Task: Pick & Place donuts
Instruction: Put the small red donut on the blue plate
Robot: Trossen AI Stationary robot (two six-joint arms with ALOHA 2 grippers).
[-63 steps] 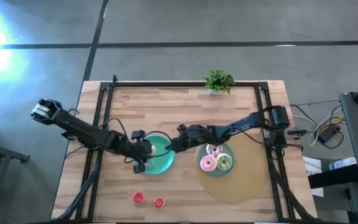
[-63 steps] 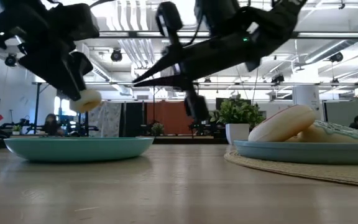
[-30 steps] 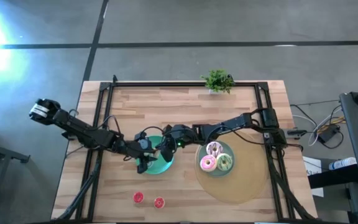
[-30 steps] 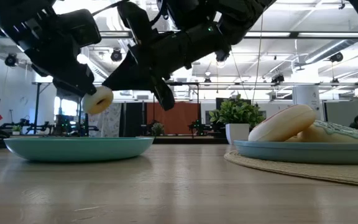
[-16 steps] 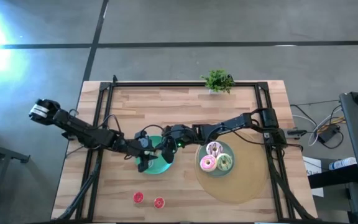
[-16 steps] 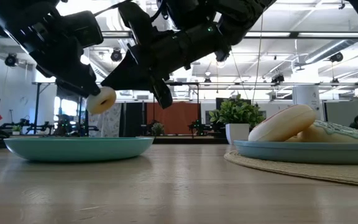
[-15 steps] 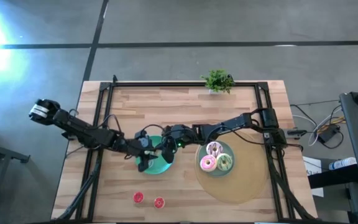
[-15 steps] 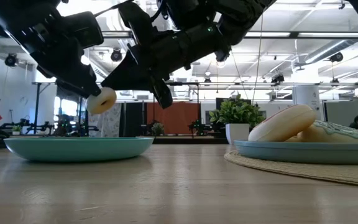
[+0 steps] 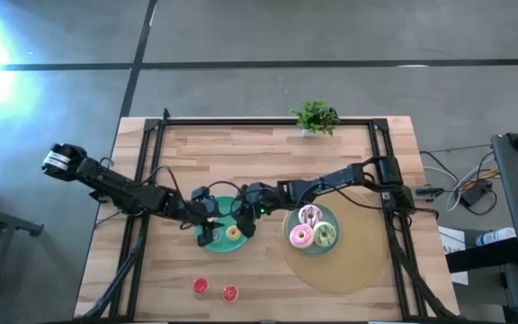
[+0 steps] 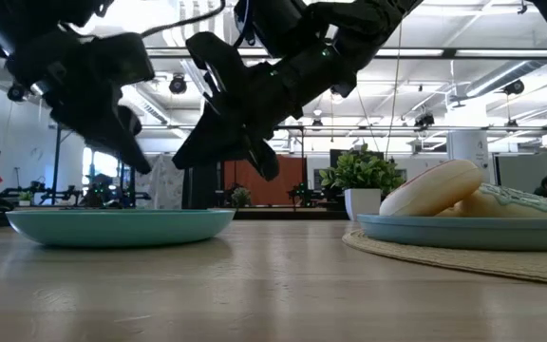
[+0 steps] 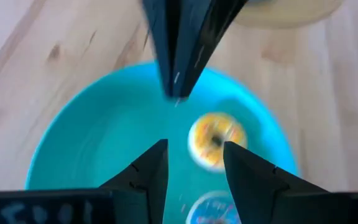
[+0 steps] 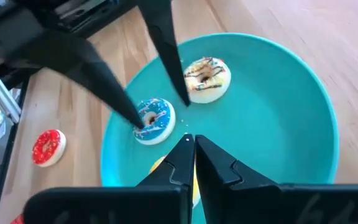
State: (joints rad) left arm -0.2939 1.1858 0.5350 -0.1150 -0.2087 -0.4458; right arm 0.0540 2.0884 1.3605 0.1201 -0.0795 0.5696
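Observation:
A teal plate holds a blue donut, a cream donut with dark stripes and a yellow donut, which is partly hidden behind my right fingers. My left gripper is open and empty above the plate, its fingers either side of the yellow donut; the blue donut lies just beside it. My right gripper is shut and empty, hovering over the same plate opposite the left one. Both grippers show clear of the plate in the low view.
Three larger frosted donuts lie on a second teal plate on a round mat at the right. Two small red donuts lie on the wood near the front edge. A potted plant stands at the far edge.
My left gripper held the yellow donut above the teal plate and has let it go. The donut has fallen onto the plate and no longer shows between the fingers in the low view. My right gripper has stayed over the plate, its tip dipping slightly.

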